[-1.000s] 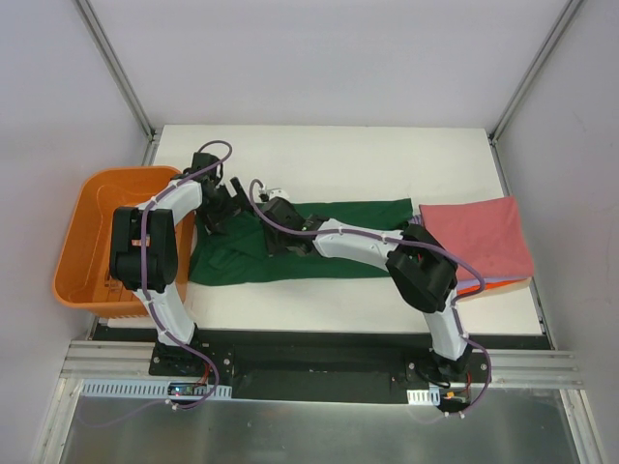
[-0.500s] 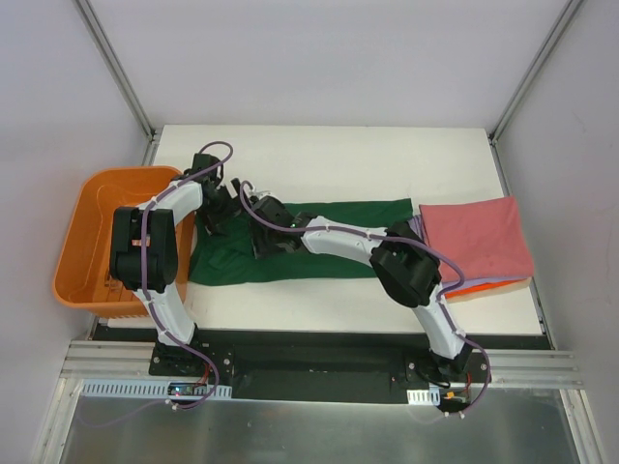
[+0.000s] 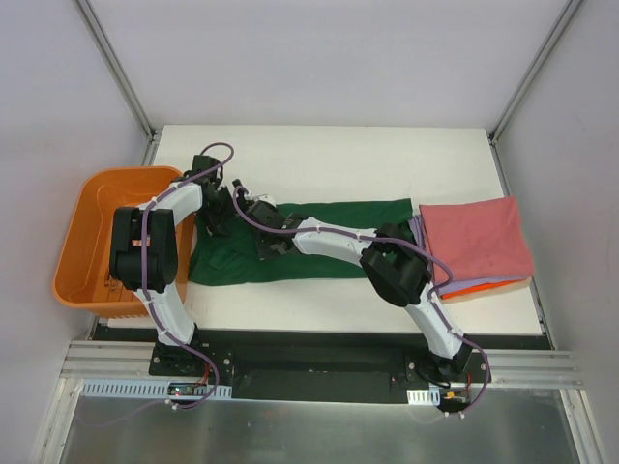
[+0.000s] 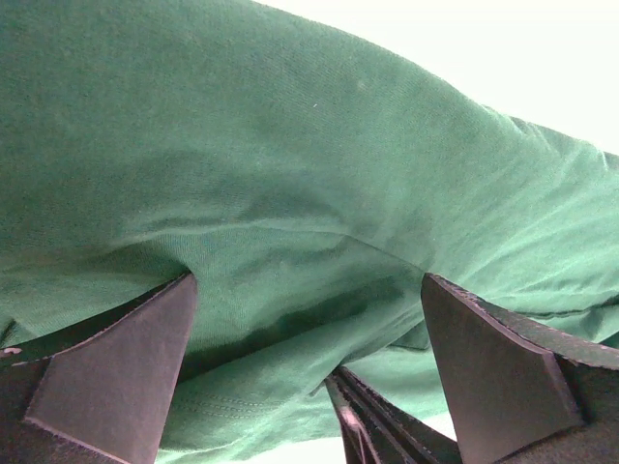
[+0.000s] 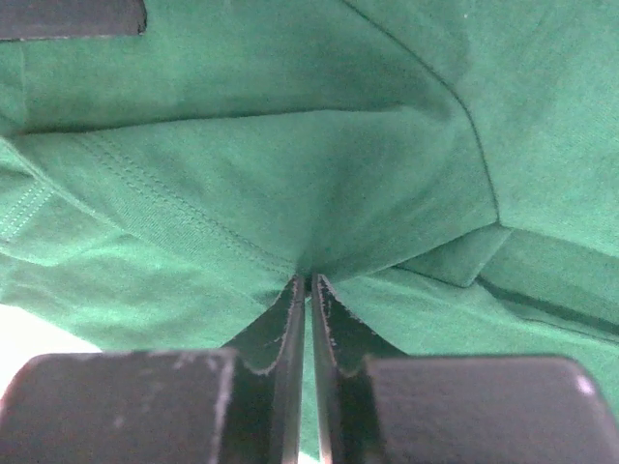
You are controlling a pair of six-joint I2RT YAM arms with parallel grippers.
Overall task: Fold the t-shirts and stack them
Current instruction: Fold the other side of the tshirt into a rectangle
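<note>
Your dark green t-shirt (image 3: 319, 268) lies flat on the worktop (image 3: 338, 164), its long axis running 9 o'clock to 3 o'clock. Everything now turns on its 9 o'clock end, where both sets of jaws are working. The right arm (image 3: 334, 240) stretches along the shirt, and the right jaws are all but together, clamped on a small pucker of green cloth. The left hand is close beside the right one. The left jaws stand wide apart just to 10 o'clock of the right jaws, with green fabric sagging between them but nothing gripped. My guess is that any fold has to carry that end toward 3 o'clock, where the pink-red folded t-shirt (image 3: 479, 237) tops the stack touching the shirt's far end. Against a second ago, the right arm has reached lower and its elbow has shifted toward 9 o'clock. The left arm has barely budged.
</note>
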